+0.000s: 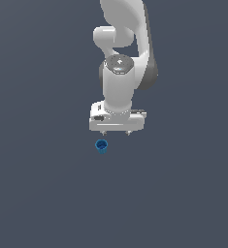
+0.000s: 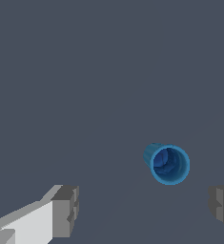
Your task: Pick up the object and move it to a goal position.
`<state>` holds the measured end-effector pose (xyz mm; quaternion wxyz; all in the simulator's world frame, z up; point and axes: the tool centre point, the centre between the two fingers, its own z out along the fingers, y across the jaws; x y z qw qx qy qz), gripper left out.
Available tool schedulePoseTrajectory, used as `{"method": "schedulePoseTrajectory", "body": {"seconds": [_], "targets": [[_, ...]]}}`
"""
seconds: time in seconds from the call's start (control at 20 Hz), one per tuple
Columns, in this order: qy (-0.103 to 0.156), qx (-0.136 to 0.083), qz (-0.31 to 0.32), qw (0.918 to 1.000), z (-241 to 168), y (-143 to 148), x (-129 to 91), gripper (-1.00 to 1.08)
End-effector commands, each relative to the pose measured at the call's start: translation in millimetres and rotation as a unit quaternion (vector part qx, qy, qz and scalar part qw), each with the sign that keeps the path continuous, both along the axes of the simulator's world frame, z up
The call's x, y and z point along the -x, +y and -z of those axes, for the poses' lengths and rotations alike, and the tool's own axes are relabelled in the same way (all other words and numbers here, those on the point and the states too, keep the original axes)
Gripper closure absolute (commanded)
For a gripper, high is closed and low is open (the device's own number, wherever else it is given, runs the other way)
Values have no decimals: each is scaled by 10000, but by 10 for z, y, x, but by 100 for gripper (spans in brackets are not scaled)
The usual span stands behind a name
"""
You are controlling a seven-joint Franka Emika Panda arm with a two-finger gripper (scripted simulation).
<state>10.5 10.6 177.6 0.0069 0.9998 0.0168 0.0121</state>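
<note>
Your gripper [image 1: 116, 132] hangs above a small blue cup [image 1: 101, 146], its jaws spread wide and holding nothing. In the wrist view the two grey fingertips [image 2: 66, 210] sit far apart at the frame's edges, with bare floor between them.

Start with the cup. It is a tiny bright blue cylinder with a hollow top, and it seems to stand upright on the plain dark grey floor [image 1: 38, 193], its open mouth facing up toward the wrist camera [image 2: 167, 164]. In the exterior view it sits just below the gripper and a little toward that view's left, apart from both fingers. It is much smaller than the gripper.

Moving outward, the white arm [image 1: 119, 72] rises straight up behind the gripper and out of the frame. Nothing else is visible on the floor, and no goal marker shows in either view.

The step in hand looks like the approach, with the grasp not yet made. To do it well, shift sideways until the cup lies on the line between your fingertips, since it now sits off that line and nearer one finger. Then descend straight down, keeping the jaws wide until the fingers bracket the cup's wall. Close gently, because something this light and small could tip or skid if one finger touches first.
</note>
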Motion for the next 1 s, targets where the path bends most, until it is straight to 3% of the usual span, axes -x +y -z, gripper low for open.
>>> {"method": "schedulePoseTrajectory", "body": {"seconds": [0.0,0.55,0.95], "targets": [[0,0,0,10000,0,0,0,-92],[-127,-122,280,9995,-88,-45,-13,-92],[-109,-101,96,9998,-38,-77,-11,-92]]}}
